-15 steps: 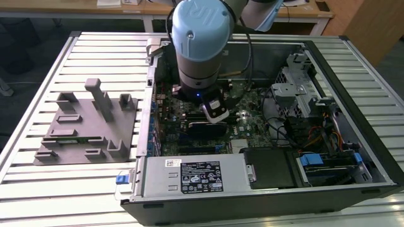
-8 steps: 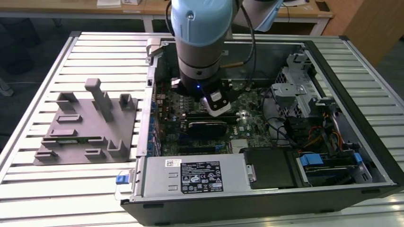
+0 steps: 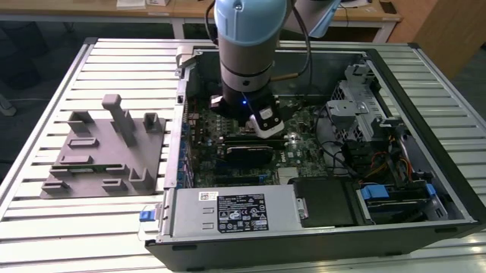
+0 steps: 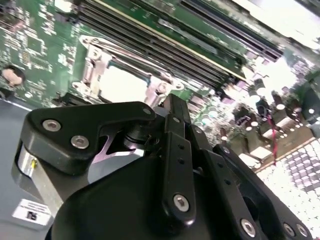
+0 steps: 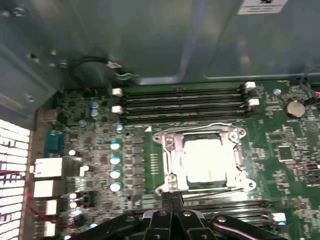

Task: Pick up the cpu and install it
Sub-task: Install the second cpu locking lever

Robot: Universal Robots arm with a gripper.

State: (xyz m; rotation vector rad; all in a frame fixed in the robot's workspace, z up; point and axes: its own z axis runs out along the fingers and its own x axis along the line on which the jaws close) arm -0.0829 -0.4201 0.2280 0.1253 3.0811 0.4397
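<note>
One arm reaches down into the open computer case (image 3: 379, 68), which lies on the slatted counter (image 3: 45, 227), and its tool (image 5: 172, 212) hangs just above the green motherboard (image 5: 280, 145). The cpu (image 5: 207, 159) is a pale square chip that already sits flat inside the metal frame of the socket (image 5: 165, 150), with the row of long black memory slots (image 5: 182, 102) just beyond it at about 12 o'clock in the first wrist view. In that view the cpu lies at about 1 o'clock from the tool, very near, a little past the tips and slightly to the side, so the tool is not centred over it. The chip is square, so it has no real long axis; its edges run parallel to the memory slots. In both wrist views the black fingers (image 4: 172, 120) appear pressed together with nothing between them, so I judge the tool is closed and empty. In the exterior view the grey parts tray (image 3: 102, 159) rests on the counter at about 9 o'clock from the case, well apart from the tool.
</note>
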